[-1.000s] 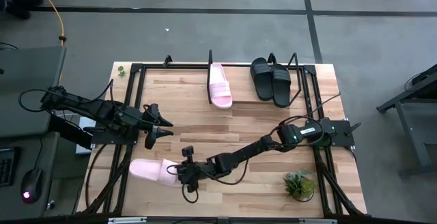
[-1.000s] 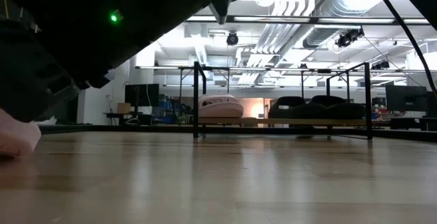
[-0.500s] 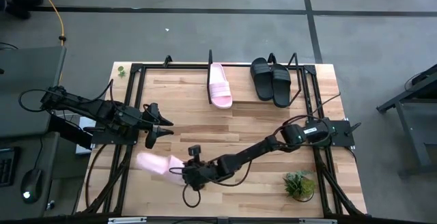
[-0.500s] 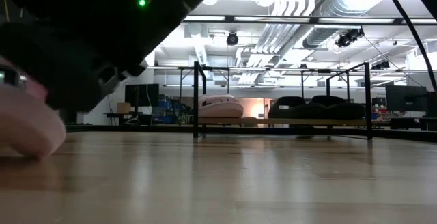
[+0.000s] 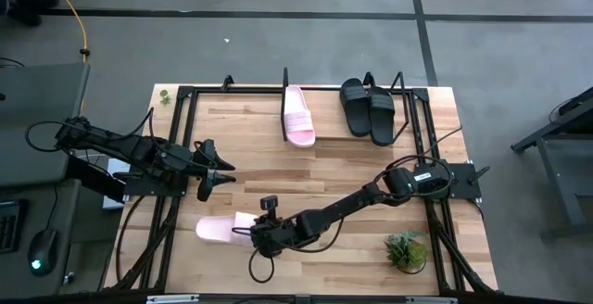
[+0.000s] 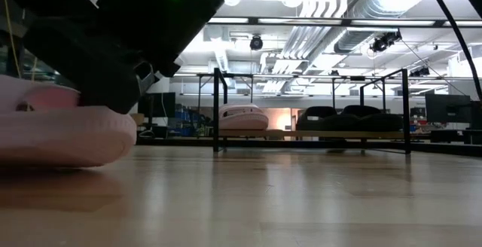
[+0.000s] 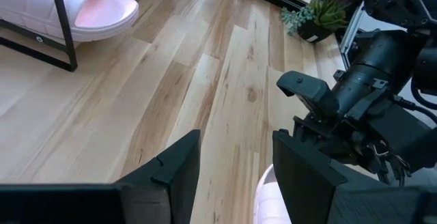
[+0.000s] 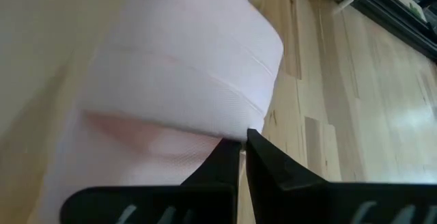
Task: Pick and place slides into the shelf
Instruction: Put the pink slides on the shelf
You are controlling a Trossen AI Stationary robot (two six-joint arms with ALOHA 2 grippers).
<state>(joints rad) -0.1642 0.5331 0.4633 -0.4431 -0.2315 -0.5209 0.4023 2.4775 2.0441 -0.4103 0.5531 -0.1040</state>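
The right gripper (image 5: pixel 253 237) is pinching the pink slide (image 5: pixel 220 229) by its strap at the counter's (image 5: pixel 343 170) near-left; the slide's length is running crosswise, the shelf (image 5: pixel 345 89) lying well away. The left gripper (image 5: pixel 225 173) is waiting agape nearby.

The right gripper (image 5: pixel 252 237), clamped on the pink slide (image 5: pixel 219 229), has carried it a little nearer the plant (image 5: pixel 406 248)

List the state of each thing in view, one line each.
Pink sandal: near table front, gripped at its strap.
Pink sandal on shelf: placed.
Black sandals: both placed on shelf.
Right pincer: shut on the loose sandal.
Left pincer: open, empty, waiting.
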